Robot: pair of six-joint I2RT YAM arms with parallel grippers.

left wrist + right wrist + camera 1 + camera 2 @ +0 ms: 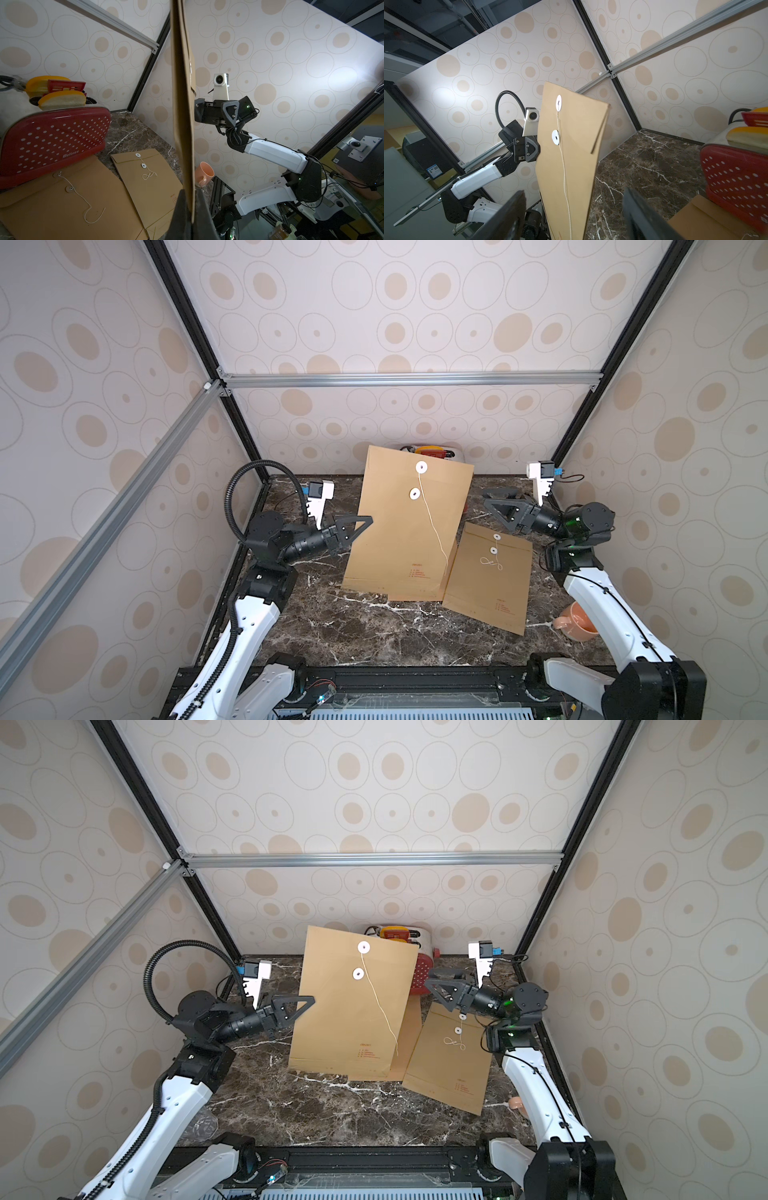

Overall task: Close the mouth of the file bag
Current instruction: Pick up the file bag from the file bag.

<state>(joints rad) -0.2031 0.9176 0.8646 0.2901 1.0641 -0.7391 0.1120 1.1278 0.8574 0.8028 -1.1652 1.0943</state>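
A large brown file bag [399,539] [345,1011] stands upright over the middle of the table. My left gripper [365,519] [188,207] is shut on its left edge. The flap lies folded over the front, with its free corner [599,135] lifted slightly. A white string [434,526] [564,176] runs from the upper white disc [421,467] past the lower disc [414,493] and hangs loose. My right gripper [484,495] [428,977] [574,192] is open just right of the bag and holds nothing.
A smaller file bag [490,576] [149,187] lies flat at the right, and another [62,207] lies under the upright one. A red perforated case [422,973] [52,141] stands at the back. A pink mug [575,620] sits near my right arm.
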